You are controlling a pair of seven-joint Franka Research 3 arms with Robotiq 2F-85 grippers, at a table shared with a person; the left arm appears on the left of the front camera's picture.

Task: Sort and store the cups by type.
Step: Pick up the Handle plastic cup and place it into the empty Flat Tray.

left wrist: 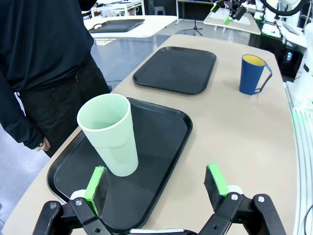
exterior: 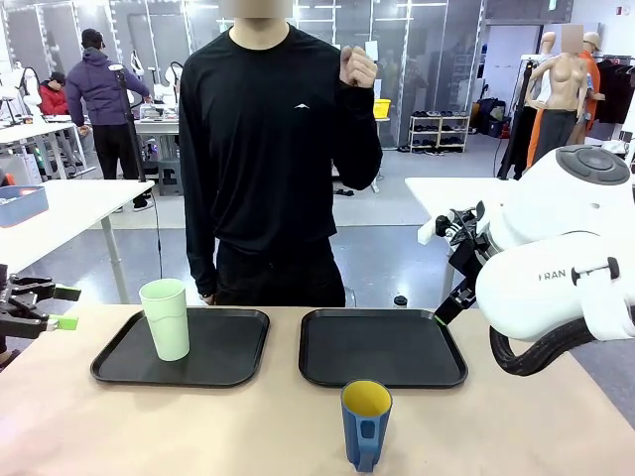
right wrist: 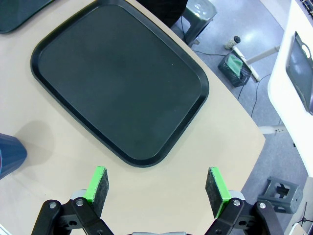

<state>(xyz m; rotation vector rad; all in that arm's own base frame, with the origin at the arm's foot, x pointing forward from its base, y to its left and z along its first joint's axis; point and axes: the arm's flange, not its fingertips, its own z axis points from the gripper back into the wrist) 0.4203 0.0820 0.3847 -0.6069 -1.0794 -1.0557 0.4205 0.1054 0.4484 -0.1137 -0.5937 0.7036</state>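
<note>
Tumbler [left wrist: 110, 132] ahead of open left jaws

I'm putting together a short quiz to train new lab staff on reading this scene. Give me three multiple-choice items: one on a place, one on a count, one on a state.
1. Where does the mint-green tumbler stand?
A. on the bare tabletop
B. on the left tray
C. on the floor

2. How many black trays lie on the table?
A. one
B. two
C. three

3. The right gripper is:
A. open and empty
B. shut on the tumbler
C. shut on a tray's rim

Answers:
1 B, the tumbler's base sits inside the left tray.
2 B, the front view shows the left tray and the right tray side by side.
3 A, its fingers stand wide apart above the table with nothing between them.
</note>
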